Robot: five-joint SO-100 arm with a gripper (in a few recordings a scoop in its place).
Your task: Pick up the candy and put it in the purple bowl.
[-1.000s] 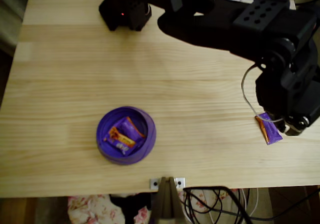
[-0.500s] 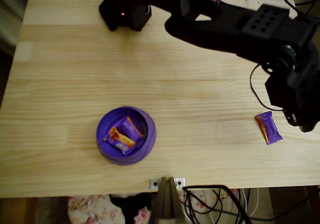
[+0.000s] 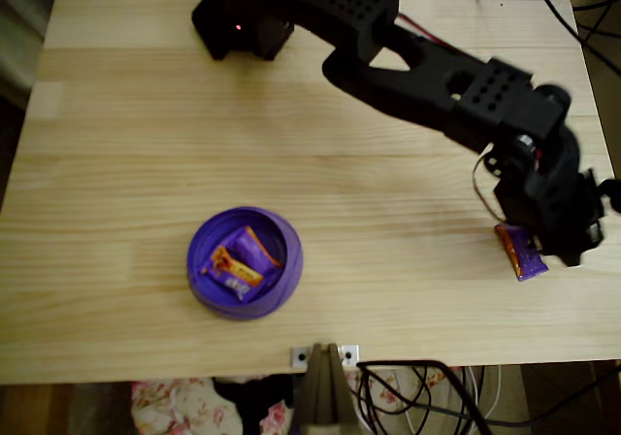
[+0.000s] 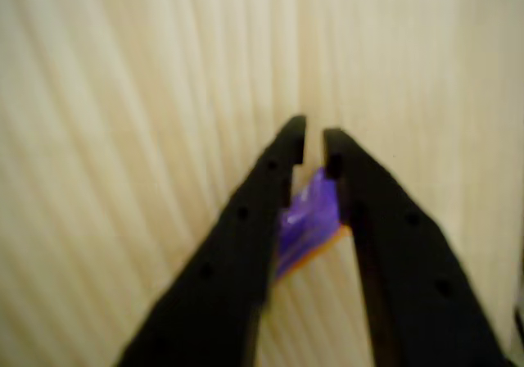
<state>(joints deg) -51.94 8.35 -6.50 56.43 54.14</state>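
A candy [image 3: 524, 257] in a shiny purple wrapper with orange along one long side lies on the wooden table near its right edge. My black gripper [image 3: 536, 243] is down over the candy's upper end. In the wrist view, which is blurred, the gripper [image 4: 313, 142] has its fingers drawn close together with the candy [image 4: 309, 218] on the table beneath them, seen through the gap between them. The purple bowl [image 3: 199, 246] stands at the lower middle of the table, far to the left of the gripper. Two similar wrapped candies [image 3: 239, 260] lie inside it.
The arm's black base [image 3: 243, 22] stands at the table's far edge, and the arm reaches across to the right. A metal bracket [image 3: 324, 355] sits at the near edge. Cables [image 3: 427, 396] hang below the table at the front right.
The gripper has swung back over the candy and come down onto it, its fingers still shut. The candy and the bowl lie where they were.
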